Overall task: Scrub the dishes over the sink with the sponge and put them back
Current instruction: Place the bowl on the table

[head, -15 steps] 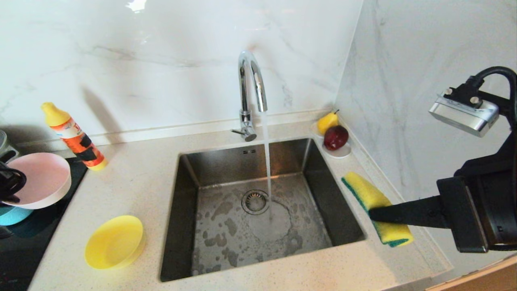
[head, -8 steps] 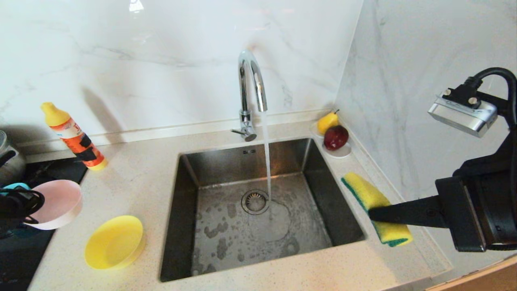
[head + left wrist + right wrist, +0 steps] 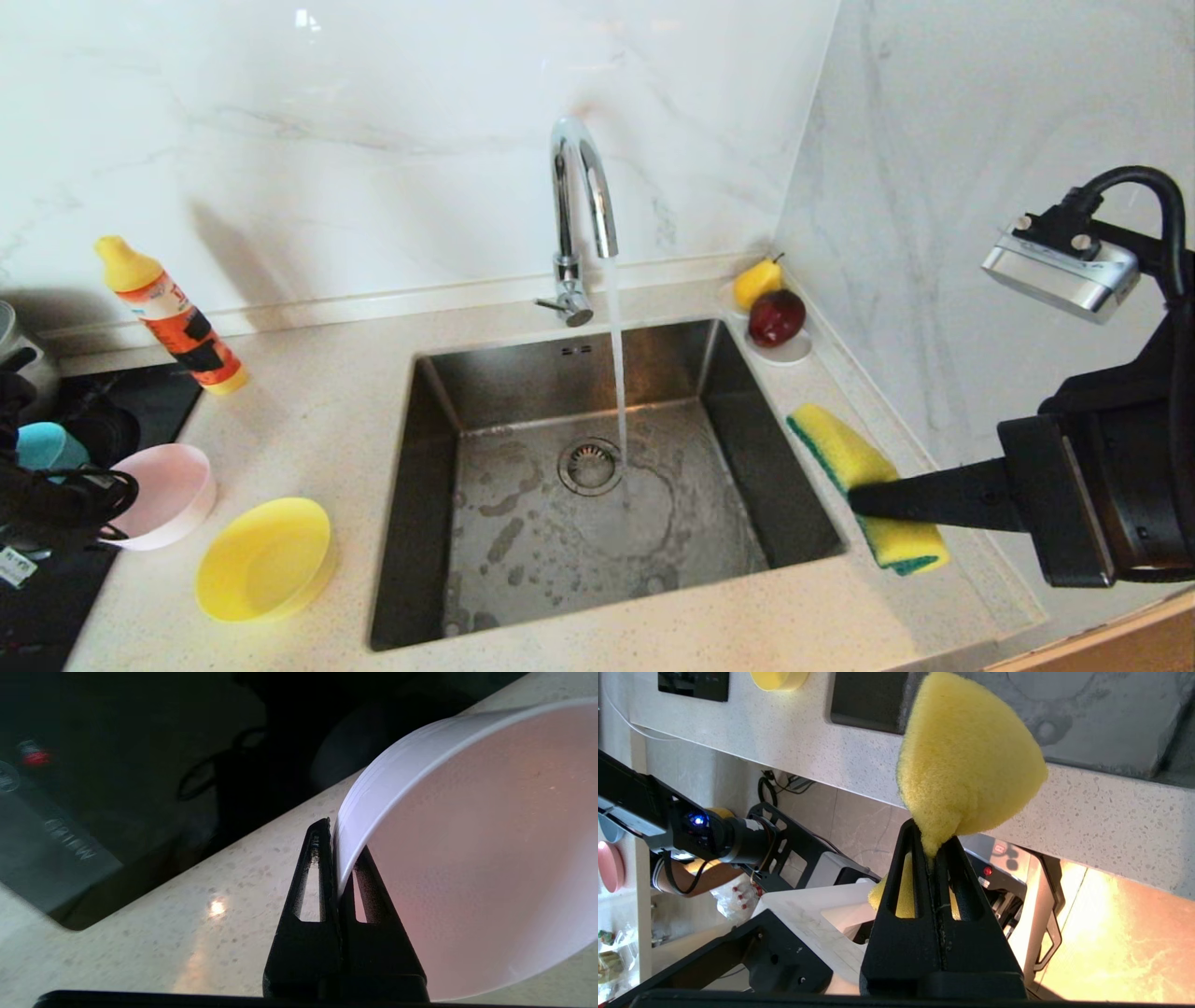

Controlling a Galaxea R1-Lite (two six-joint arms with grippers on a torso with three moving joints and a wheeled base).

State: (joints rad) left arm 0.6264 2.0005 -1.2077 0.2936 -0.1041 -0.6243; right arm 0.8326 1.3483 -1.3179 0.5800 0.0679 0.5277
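Note:
My left gripper [image 3: 110, 499] [image 3: 334, 858] is shut on the rim of the pink bowl [image 3: 173, 490] [image 3: 467, 849]. It holds the bowl tilted, low over the counter's left edge, just left of the yellow bowl [image 3: 266, 558]. The light blue bowl [image 3: 47, 446] shows behind the left arm. To the right of the sink [image 3: 523, 378], my right gripper [image 3: 859, 499] [image 3: 931, 842] is shut on the yellow and green sponge [image 3: 864, 485] [image 3: 966, 760], above the counter. Water runs from the tap [image 3: 579, 187] onto the sink floor just right of the drain strainer [image 3: 590, 464].
An orange detergent bottle [image 3: 173, 317] stands at the back left. A white saucer [image 3: 789, 353] with a pear and a red apple sits at the sink's back right corner. A black hob [image 3: 56, 579] lies at the far left. A marble wall rises close on the right.
My left gripper has carried the pink bowl down and to the right, towards the yellow bowl, uncovering the light blue bowl. The right gripper and sponge have barely shifted.

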